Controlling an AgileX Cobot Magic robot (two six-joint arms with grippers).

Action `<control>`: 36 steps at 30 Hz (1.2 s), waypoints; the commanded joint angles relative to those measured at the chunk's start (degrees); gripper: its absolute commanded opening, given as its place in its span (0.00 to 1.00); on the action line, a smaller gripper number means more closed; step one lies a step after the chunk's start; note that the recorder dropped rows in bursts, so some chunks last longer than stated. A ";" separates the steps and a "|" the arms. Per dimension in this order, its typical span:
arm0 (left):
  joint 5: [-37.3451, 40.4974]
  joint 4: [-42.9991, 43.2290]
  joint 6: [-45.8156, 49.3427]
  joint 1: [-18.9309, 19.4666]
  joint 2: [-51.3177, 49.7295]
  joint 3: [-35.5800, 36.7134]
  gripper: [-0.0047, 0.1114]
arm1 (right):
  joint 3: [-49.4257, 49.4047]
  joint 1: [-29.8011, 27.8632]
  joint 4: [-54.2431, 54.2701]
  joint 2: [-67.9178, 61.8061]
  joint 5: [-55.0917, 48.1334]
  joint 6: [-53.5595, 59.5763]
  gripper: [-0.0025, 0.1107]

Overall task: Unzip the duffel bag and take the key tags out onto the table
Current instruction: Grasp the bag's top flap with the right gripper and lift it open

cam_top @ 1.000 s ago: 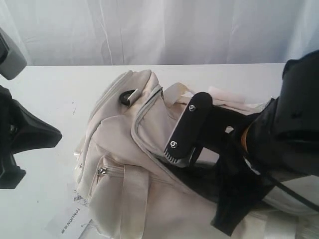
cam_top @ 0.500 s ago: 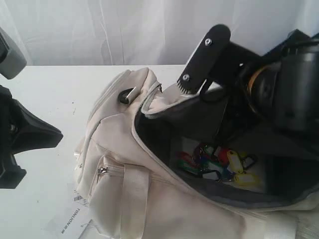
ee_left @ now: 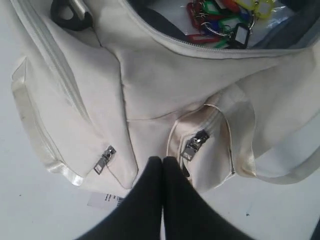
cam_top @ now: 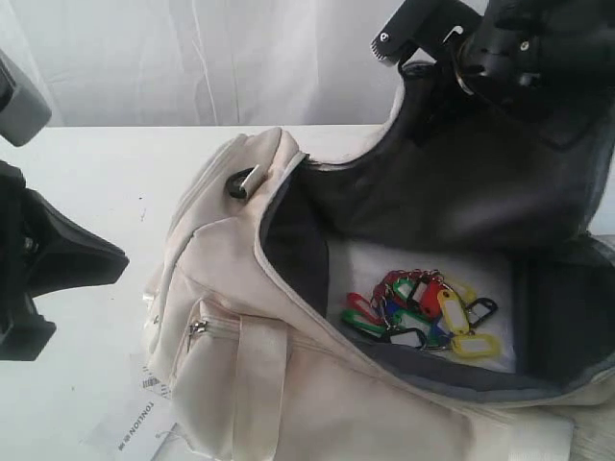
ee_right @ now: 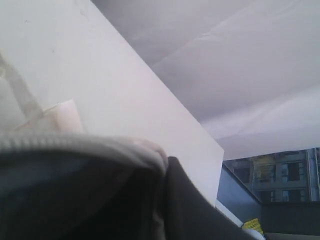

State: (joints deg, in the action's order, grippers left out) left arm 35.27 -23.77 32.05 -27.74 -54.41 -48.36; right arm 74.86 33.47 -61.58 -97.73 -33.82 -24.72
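Unzipping is done; duffel bag (cam_top: 240, 317) flap is held pinched up by R gripper (cam_top: 408, 53). Key tags (cam_top: 418, 312) are seen well below it, inside. L gripper (ee_left: 162, 165) is closed, empty; must be opened for tag pickup.

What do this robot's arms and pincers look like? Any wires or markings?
Nearly all black. The left gripper has two smooth, matt fingers tapering to rounded tips. The right gripper has a flat bar-shaped finger with round silver screw heads and a ribbed end, on a glossy black right arm. The left arm is angular, with a grey casing above. No cables or markings show.
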 commanded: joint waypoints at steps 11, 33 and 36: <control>0.34 -2.00 0.37 0.17 0.40 0.30 0.04 | 16.69 -7.21 3.32 -19.48 -0.14 -1.00 0.29; 1.77 -4.06 1.63 0.17 3.89 0.30 0.04 | 16.69 -7.21 42.89 2.50 -17.62 21.71 0.42; 1.77 -4.06 2.57 0.17 5.74 0.30 0.04 | 16.69 -7.21 56.23 3.22 -28.17 28.23 0.31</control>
State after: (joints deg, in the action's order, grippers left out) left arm 36.22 -26.71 34.02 -27.74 -50.24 -48.36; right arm 91.32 26.60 -14.58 -95.20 -54.63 -2.37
